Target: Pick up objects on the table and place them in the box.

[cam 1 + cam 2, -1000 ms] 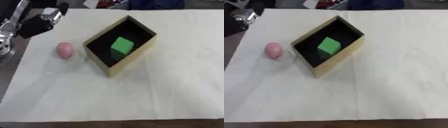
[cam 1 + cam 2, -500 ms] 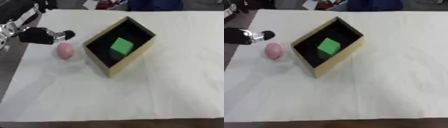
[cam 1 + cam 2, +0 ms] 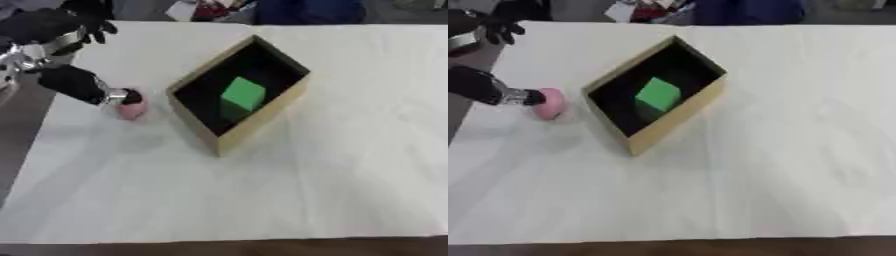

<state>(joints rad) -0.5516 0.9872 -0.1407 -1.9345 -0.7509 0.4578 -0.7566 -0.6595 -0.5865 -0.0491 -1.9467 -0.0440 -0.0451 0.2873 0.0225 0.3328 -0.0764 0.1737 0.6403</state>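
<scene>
A pink round object point(image 3: 133, 110) lies on the white tabletop, just left of the box. The open cardboard box point(image 3: 262, 118) has a dark inside and sits askew near the table's middle. A green cube point(image 3: 242, 95) rests inside it. My left hand point(image 3: 77, 83) comes in from the upper left. One black digit stretches down so that its tip hovers above the pink object, while the other fingers point(image 3: 90, 24) stay spread well above and away from it. The hand is open and holds nothing. My right hand shows in no view.
The white cloth covers the table point(image 3: 332, 190), with broad bare areas in front of and right of the box. The table's left edge point(image 3: 35, 145) runs close beside the pink object. Dark and coloured items point(image 3: 658, 10) lie beyond the far edge.
My left hand has come down from the upper left corner toward the pink object, and one digit's tip is now above it. The box and the cube have not moved.
</scene>
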